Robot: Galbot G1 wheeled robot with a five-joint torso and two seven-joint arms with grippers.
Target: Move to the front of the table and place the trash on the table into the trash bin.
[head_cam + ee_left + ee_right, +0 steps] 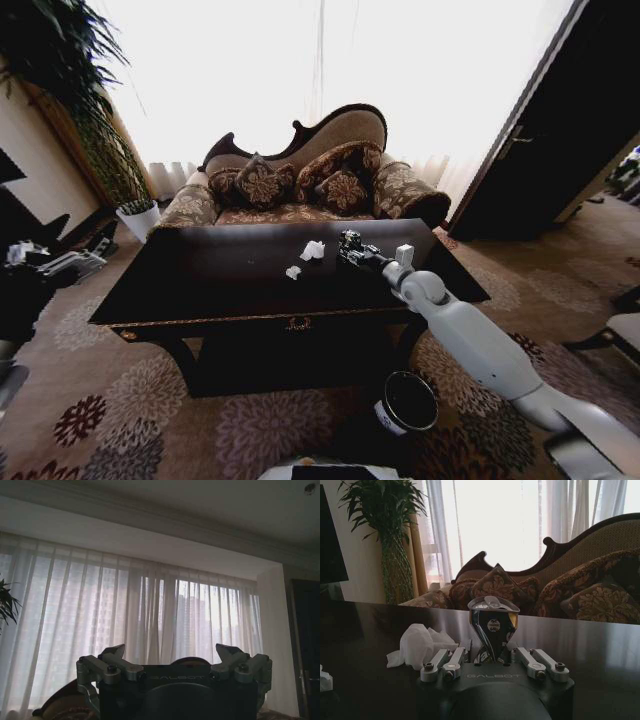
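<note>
My right gripper [349, 246] reaches over the glossy black table [200, 280] and is closing around a crushed dark drink can [347, 240]. In the right wrist view the can [493, 625] stands upright on the table [600, 645] between the fingers [451, 657] of the right gripper [489, 652]. Two white paper wads [312, 250] [293, 271] lie just left of it; one wad [420, 642] shows beside the gripper. The black trash bin [405, 400] sits on the carpet below the table's front right. My left gripper [170, 652] is open, raised at the far left [70, 265].
A patterned sofa [300, 185] with cushions stands behind the table. A tall plant in a white pot [140, 215] is at the back left, and a dark door [560, 130] is on the right. Floral carpet surrounds the table.
</note>
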